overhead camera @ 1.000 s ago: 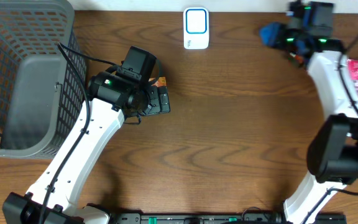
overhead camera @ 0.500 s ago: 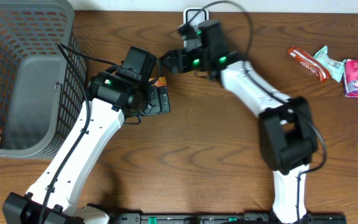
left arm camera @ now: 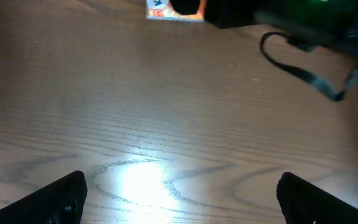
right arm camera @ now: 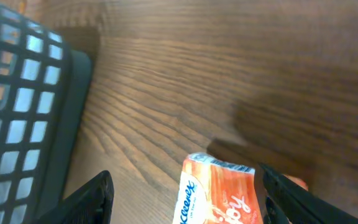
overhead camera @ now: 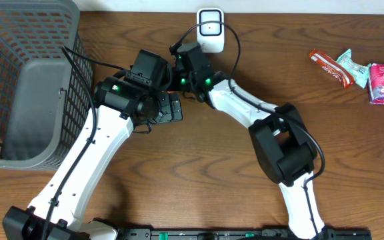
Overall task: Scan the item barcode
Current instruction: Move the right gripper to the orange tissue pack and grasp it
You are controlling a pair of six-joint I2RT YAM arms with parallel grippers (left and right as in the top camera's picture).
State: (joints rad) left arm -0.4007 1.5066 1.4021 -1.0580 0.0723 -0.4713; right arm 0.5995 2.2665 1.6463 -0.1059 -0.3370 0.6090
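Now right gripper point(right arm camera: 186, 186) swung across; jaws wide, packet point(right arm camera: 221, 194) beyond the tips, ungripped. Left gripper point(left arm camera: 179, 194) wide, empty, packet beyond its tips. Grasp comes next, I judge.

Grained shiny wood table point(overhead camera: 199, 173), glossy orange packet point(right arm camera: 219, 193), plastic mesh basket point(overhead camera: 5, 53)

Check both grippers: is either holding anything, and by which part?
Nothing is held. Left gripper is open above the table. Right gripper is open above the orange packet, with a clear gap on one side.
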